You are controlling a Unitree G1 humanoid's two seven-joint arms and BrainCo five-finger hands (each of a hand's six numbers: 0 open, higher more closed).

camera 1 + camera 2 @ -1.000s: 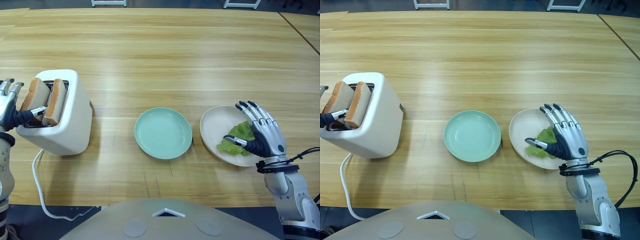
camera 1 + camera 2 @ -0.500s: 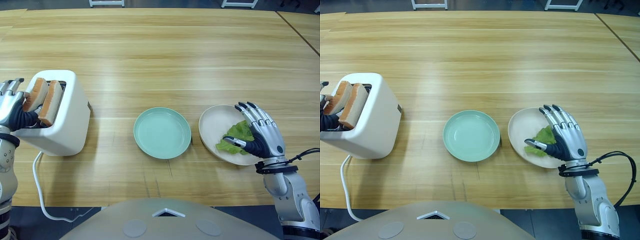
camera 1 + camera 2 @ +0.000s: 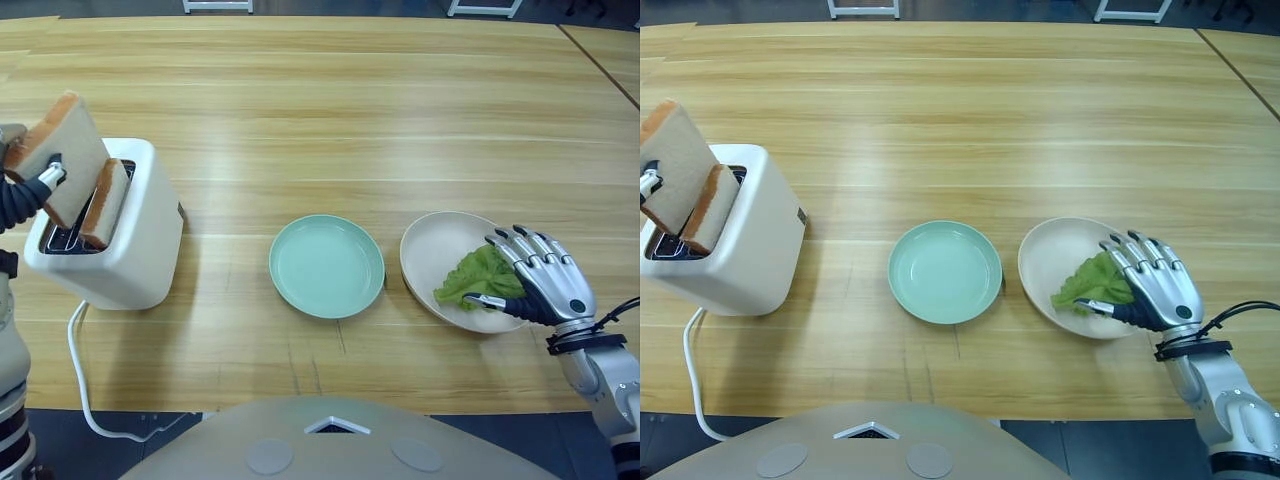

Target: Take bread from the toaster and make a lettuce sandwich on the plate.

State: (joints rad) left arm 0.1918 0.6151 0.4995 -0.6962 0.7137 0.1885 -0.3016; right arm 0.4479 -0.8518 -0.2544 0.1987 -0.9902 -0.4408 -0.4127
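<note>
A white toaster (image 3: 135, 255) stands at the table's left with one bread slice (image 3: 107, 205) still in its slot. My left hand (image 3: 22, 195) is shut on a second bread slice (image 3: 62, 150), held lifted above the toaster's left slot. An empty green plate (image 3: 327, 266) sits in the middle. To its right a beige plate (image 3: 432, 253) holds a lettuce leaf (image 3: 482, 276). My right hand (image 3: 545, 290) rests at that plate's right rim, fingers spread over the lettuce, not closed on it.
The toaster's white cord (image 3: 82, 375) runs off the table's front edge. Bare wooden tabletop (image 3: 350, 110) stretches behind the plates.
My left hand has pulled one bread slice up out of the toaster. My right hand has shifted right and lower, toward the beige plate's rim, uncovering more of the lettuce.
</note>
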